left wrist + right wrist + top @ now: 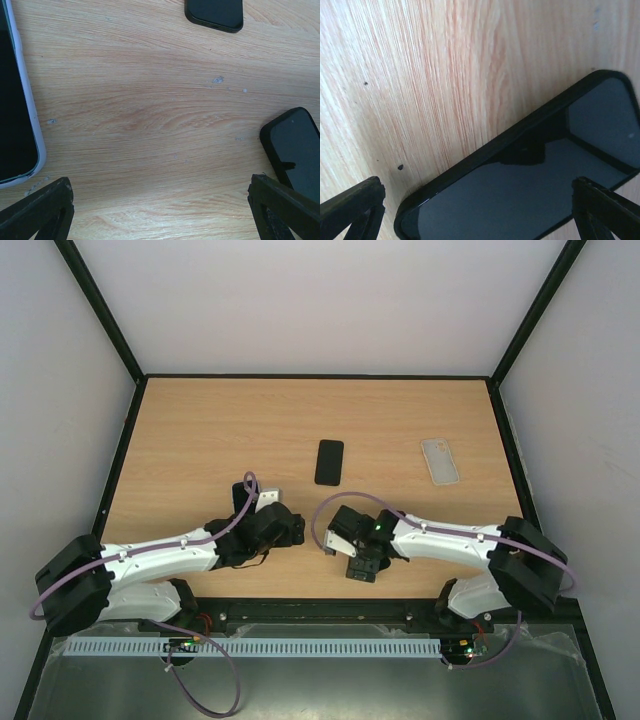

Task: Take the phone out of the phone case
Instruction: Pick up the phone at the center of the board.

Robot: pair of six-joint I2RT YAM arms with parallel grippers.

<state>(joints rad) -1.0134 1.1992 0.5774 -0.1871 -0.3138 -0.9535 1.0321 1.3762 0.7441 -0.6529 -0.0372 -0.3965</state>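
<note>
Both arms sit folded low at the near edge of the table (200, 440). The left gripper (157, 178) is spread wide with nothing but bare wood between its fingers. The right gripper (477, 180) is also spread wide, hanging over a black slab (530, 170) that lies diagonally, glass up. Whether its fingers touch the slab is impossible to tell. The case (440, 461) is out on the far right of the table, lying lengthwise and well apart from both arms. From the top cam it just reads as a pale shell, so there's no telling what's inside. The left wrist cam complicates that. At its left edge the phone (12, 100) shows a black face with a pale lavender rim wrapped tight around it, so it looks seated in a shell. How that lines up with the top view isn't clear. A bare handset (329, 462) lies mid-table between the arms and the back wall. The left wrist cam also catches a dark handset end (214, 14) at the top edge and a tilted one (292, 150) just beside its right finger.
</note>
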